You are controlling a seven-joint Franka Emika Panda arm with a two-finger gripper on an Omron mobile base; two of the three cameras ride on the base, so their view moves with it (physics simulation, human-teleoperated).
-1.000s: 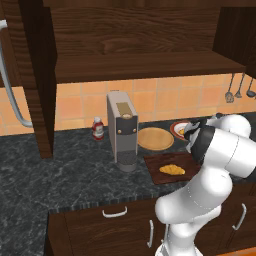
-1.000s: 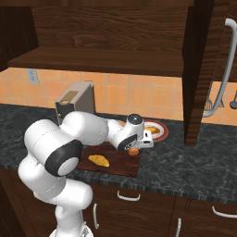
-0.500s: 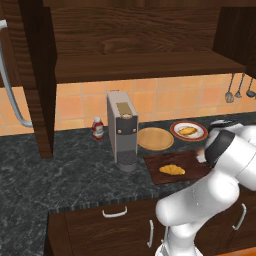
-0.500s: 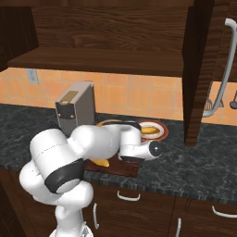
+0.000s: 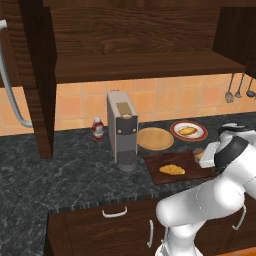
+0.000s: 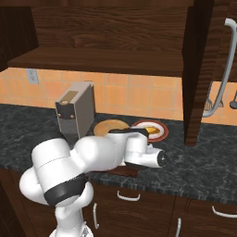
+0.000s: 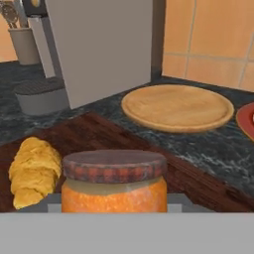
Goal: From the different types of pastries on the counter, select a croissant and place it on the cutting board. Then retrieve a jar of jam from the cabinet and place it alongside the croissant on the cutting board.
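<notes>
Hand view puts the small orange cylindrical jar of jam (image 7: pixel 114 183) with its dark brown mottled lid right at the bottom centre, close between the jaws, which look clamped on its sides, though the finger tips themselves are hidden. Its base is cut off by the lower edge, so whether it touches the wood cannot be told. Just left of the jar lies the lumpy golden-yellow crescent croissant (image 7: pixel 32 171), flat on the dark reddish-brown rectangular wooden cutting board (image 7: pixel 94 134), whose grain runs in fine streaks. Beyond the board's far edge a round light-tan wooden disc (image 7: pixel 177 106) rests on the black-grey marbled stone counter (image 7: pixel 218 149). Far left stands a tall grey boxy coffee machine (image 7: pixel 101 47) with a ribbed drip tray. From the left base view, the gripper (image 5: pixel 207 156) hangs over the board's right end, with a red-rimmed white plate (image 5: pixel 188 131) carrying an oval orange-brown pastry behind.
</notes>
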